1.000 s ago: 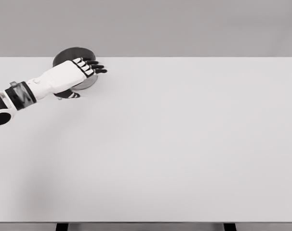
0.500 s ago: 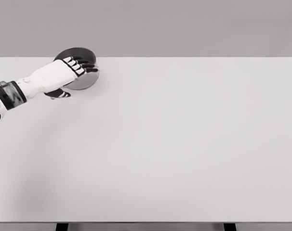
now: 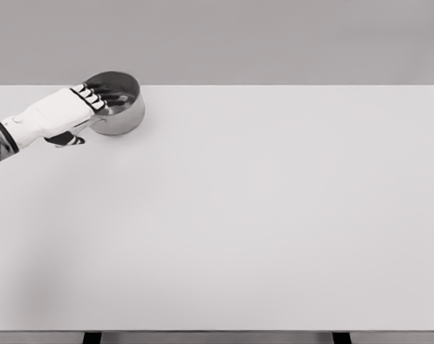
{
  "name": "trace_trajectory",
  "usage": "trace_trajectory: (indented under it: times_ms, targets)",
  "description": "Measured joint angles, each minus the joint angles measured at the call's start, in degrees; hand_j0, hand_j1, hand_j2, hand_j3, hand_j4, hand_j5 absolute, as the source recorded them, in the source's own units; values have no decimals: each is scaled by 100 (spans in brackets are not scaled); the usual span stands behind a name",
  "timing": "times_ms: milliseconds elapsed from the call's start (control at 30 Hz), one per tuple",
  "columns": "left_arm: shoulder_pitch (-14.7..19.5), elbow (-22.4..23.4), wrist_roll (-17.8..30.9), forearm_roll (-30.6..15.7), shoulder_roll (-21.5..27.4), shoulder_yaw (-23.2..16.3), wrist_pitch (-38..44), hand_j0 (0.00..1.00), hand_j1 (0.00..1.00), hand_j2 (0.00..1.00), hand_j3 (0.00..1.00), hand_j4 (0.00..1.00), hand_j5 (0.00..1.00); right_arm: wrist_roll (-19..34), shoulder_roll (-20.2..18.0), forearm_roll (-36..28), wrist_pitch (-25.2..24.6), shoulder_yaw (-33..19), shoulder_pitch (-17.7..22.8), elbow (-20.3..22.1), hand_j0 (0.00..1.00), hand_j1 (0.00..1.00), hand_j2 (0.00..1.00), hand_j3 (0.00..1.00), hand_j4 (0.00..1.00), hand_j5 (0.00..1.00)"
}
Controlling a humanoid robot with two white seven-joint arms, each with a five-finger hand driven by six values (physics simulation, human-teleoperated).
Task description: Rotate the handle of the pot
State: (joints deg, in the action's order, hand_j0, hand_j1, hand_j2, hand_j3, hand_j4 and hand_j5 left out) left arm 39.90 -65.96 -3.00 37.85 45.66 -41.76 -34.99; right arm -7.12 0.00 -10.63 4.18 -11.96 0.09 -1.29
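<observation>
A small steel pot [image 3: 122,107] stands at the far left of the white table [image 3: 260,215], near its back edge. Only a short stub of the pot's handle [image 3: 97,122] shows, pointing to the front left; the rest is hidden under my left hand [image 3: 66,113]. That hand comes in from the left edge and lies over the handle. Its fingers [image 3: 95,96] stretch flat across the pot's left rim and hold nothing, while the thumb hangs below the palm. The right arm does not show.
The table's back edge runs just behind the pot, with a plain grey wall beyond it. Two dark table legs show at the bottom edge.
My left hand has drawn back to the left, from covering most of the pot to lying over its left rim and handle. The pot's open inside now shows.
</observation>
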Motion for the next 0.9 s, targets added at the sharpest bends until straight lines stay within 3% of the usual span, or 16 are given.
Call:
trace_trajectory:
  times_ms: [900]
  targets:
    - [44, 957, -198, 16, 367, 488, 1, 100, 100, 100, 100, 100, 100, 0, 0, 0, 0, 0, 0, -1, 100, 100, 100, 100, 100, 100]
